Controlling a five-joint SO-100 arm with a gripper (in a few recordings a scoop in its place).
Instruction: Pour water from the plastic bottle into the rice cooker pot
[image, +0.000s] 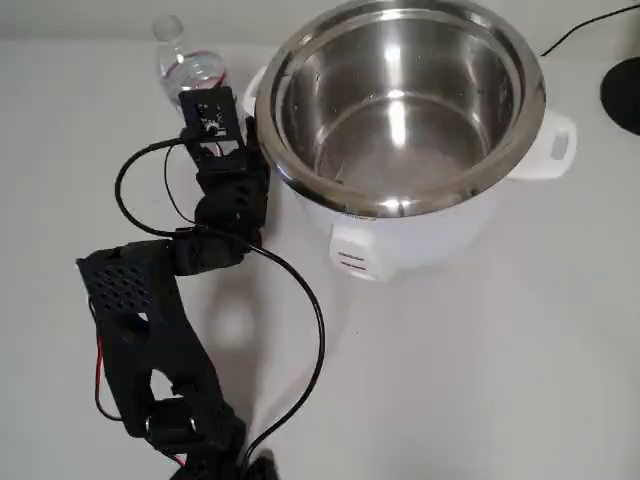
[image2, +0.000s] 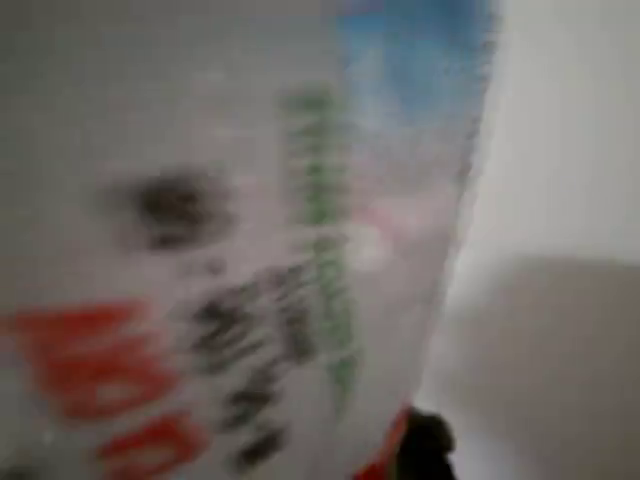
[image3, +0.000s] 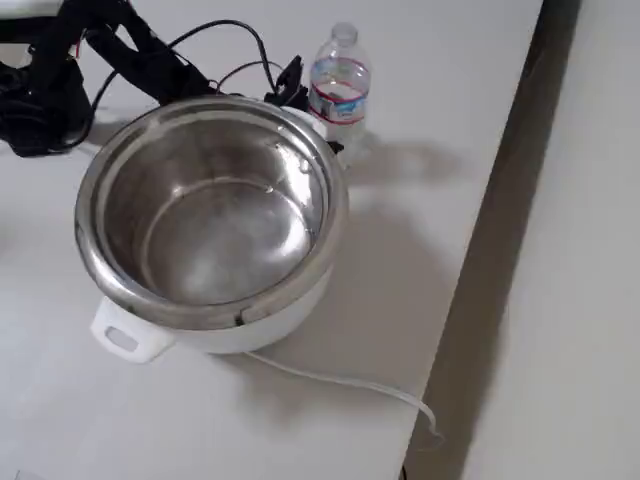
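Plastic bottle (image3: 340, 88) upright, cap up, on worktop (image3: 420, 250) beside rice cooker pot (image3: 215, 215); pincer (image: 205, 95) at it, grip state unclear.

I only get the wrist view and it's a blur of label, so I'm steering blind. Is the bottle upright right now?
Observer: Yes, the plastic bottle stands upright on the table in the fixed view.
Operator: Where's the pot relative to it?
Observer: The rice cooker pot sits right of the bottle in the overhead view, close beside it.
Operator: Has the gripper closed on it?
Observer: Can't tell; the gripper is at the bottle, but the wrist hides the jaws.
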